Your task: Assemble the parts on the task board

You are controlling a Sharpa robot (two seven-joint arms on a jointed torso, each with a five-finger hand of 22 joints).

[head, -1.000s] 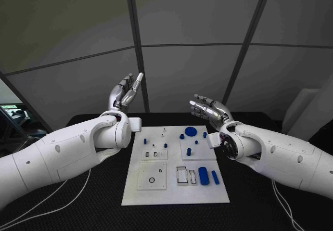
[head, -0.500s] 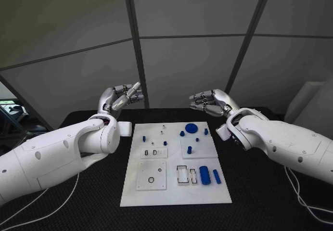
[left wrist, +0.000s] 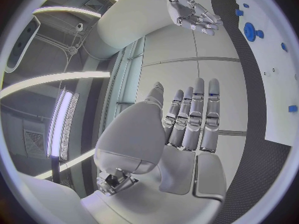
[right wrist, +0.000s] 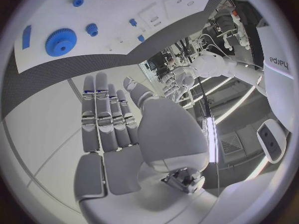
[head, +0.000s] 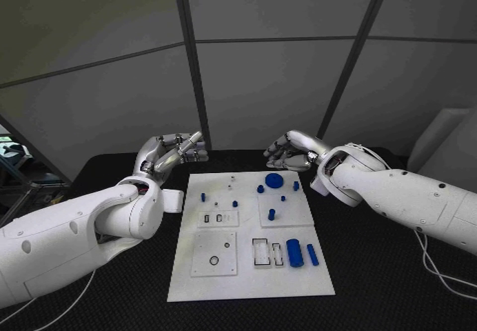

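- White board (head: 249, 276) lies flat in the middle of the black table (head: 398, 289)
- Blue parts sit on it: a round gear (head: 273, 180) at the far end, a fat peg (head: 293, 248) and a thin peg (head: 311, 254) near the front
- Left hand (head: 169, 153) hangs past the board's far left corner, fingers straight and side by side, holding nothing
- Right hand (head: 288, 150) hangs past the far right corner, fingers straight and close, holding nothing

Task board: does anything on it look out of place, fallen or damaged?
Nothing stands out. The task board lies flat on the table, its blue parts rest on it, and both hands hover beyond its far edge, holding nothing.
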